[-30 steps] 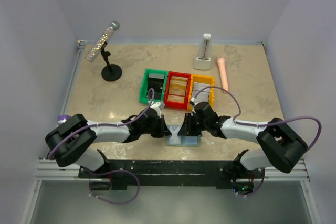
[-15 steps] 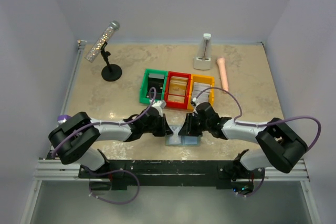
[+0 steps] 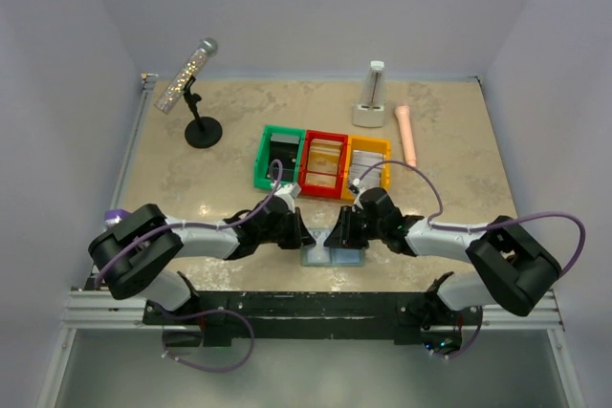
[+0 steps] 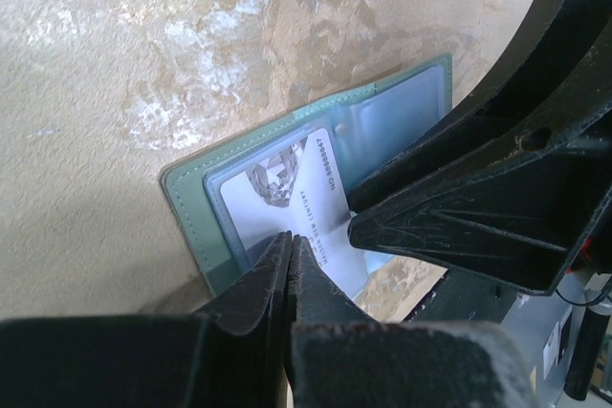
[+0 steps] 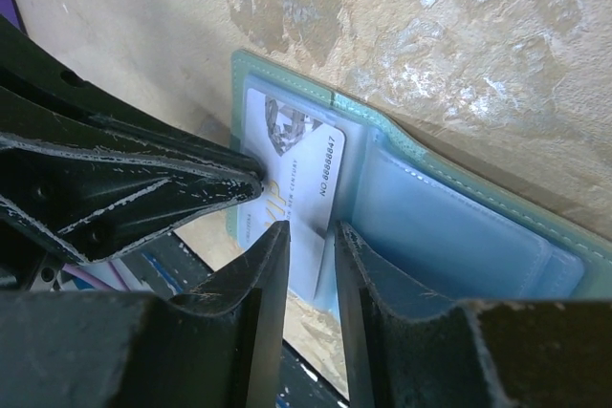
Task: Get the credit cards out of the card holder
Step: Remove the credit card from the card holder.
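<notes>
Left gripper [image 4: 290, 239] jaws clenched, tips at the edge of the credit card [image 4: 292, 188]; cannot tell if it's pinched. Right gripper [image 5: 308, 231] jaws slightly parted, straddling the same card. Card still lies inside the card holder [image 3: 335, 257], which lies open at the middle of the near edge of the counter [image 3: 449, 150].

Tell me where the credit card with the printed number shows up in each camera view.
Top external: the card is too small to make out; it sits at the card holder, bottom centre.
Left wrist: credit card, middle of the picture, at the holder's left end.
Right wrist: credit card, centre-left, again at the holder's left end.
Shared landmark: the card holder's pale blue inside, visible in all three views.
</notes>
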Controlling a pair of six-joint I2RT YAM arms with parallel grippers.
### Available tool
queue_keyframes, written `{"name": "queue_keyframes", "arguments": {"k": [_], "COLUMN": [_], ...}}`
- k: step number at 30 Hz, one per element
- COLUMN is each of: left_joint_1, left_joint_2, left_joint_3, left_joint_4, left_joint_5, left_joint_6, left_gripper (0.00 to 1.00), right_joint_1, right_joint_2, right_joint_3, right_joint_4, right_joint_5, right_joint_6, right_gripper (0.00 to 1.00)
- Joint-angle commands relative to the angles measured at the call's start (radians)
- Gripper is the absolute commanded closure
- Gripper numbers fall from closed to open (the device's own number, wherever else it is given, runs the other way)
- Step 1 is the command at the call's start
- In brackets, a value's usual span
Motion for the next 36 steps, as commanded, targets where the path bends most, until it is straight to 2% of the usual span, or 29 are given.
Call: {"name": "queue_keyframes", "arguments": {"k": [1, 12, 21, 36], "left_joint_1": [0.002, 0.0, 0.004, 0.002], "left_joint_2": [-0.053, -0.162, -0.133, -0.078], "left_joint_3": [-0.035, -0.015, -0.04, -0.034], "left_joint_4": [-0.04, -0.092, -0.116, -0.156], "left_joint_5": [-0.017, -0.008, -0.029, -0.048], "left_joint_6": [0.006, 0.01, 0.001, -0.004], "left_gripper": [0.95, 0.91, 0.98, 1.0], "right_joint_1": [-0.004, -0.004, -0.004, -0.004], "right_joint_2": [-0.004, 0.009, 0.012, 0.022], "right_joint_3": [-0.011, -0.002, -0.005, -0.01], "right_joint_4": [0.037, 0.03, 0.038, 0.053], "right_joint_5": [-0.018, -0.021, -0.026, -0.033], "right_joint_6": [0.007, 0.0, 0.001, 0.004], "right_gripper": [0.69, 0.68, 0.67, 0.59]}}
